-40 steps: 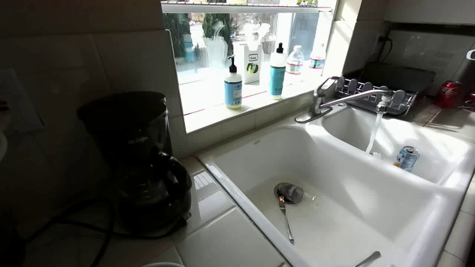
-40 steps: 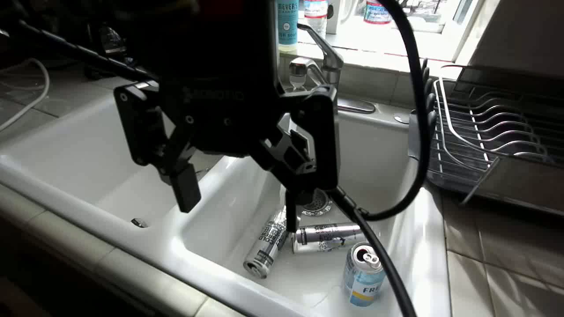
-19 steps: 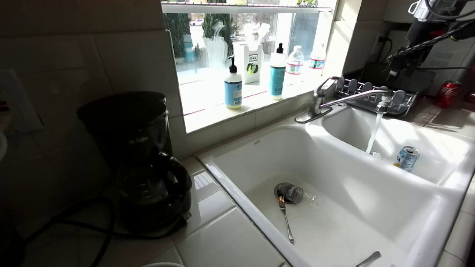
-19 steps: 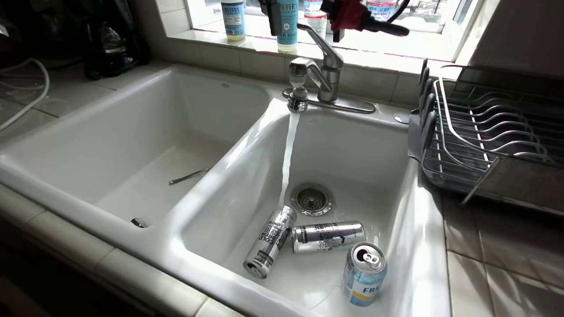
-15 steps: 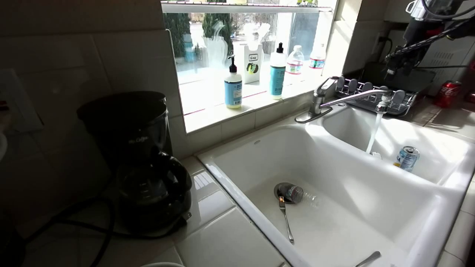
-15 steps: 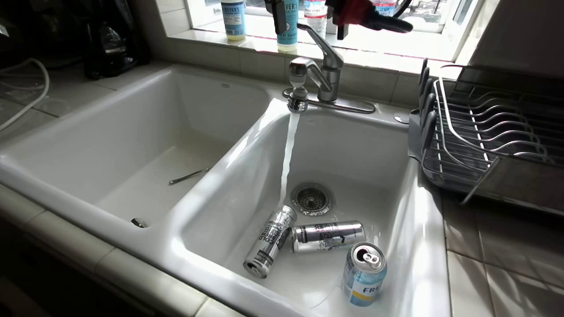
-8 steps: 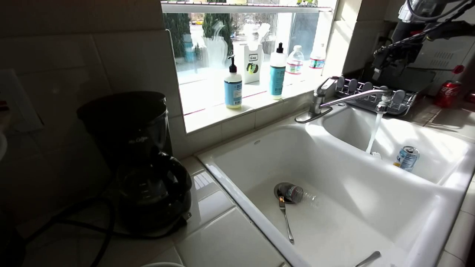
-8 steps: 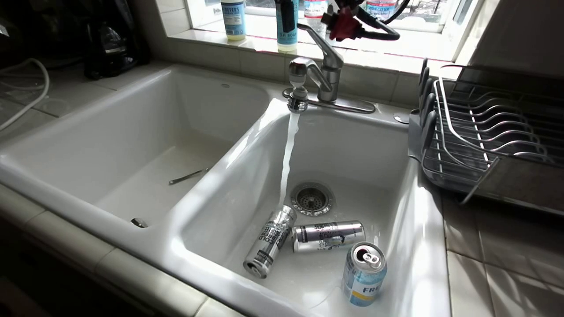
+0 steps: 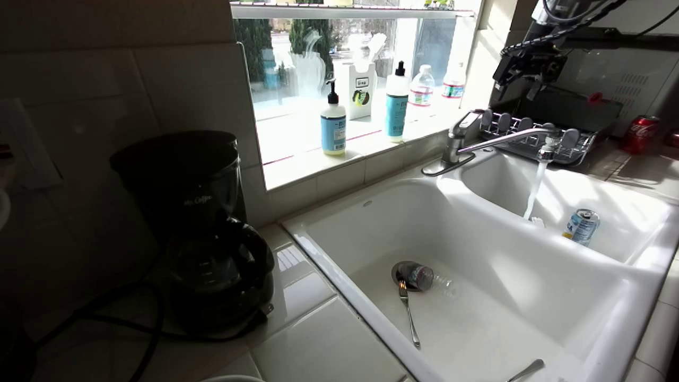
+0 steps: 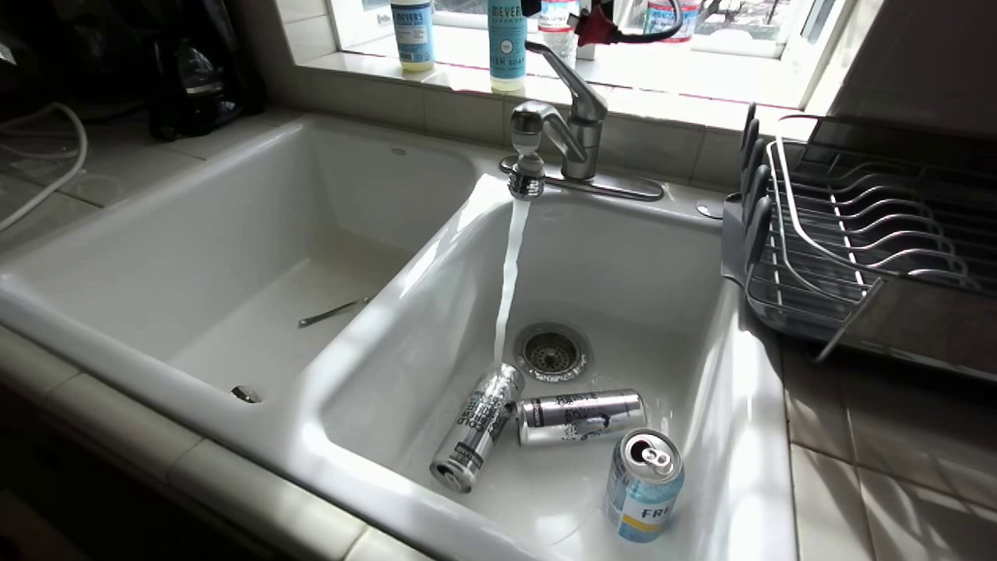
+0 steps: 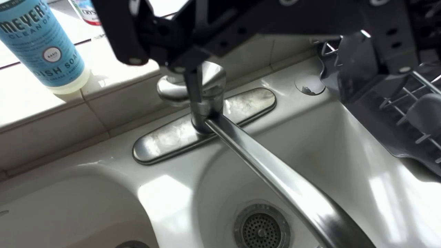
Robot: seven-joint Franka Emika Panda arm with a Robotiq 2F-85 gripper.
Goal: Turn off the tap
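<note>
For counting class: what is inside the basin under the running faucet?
Two silver drink cans lying, a blue can upright, water and a drain; the cans cover whatever is beneath.

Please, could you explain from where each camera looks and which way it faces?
Wrist view: above the tap, facing down onto it; the open claw shows at the top.
An exterior view: near the coffee maker, facing across the sink; arm and claw upper right.
An exterior view: above the sink's front edge, facing the windowsill; the claw barely shows.
Both exterior views share the tap and running water.
</note>
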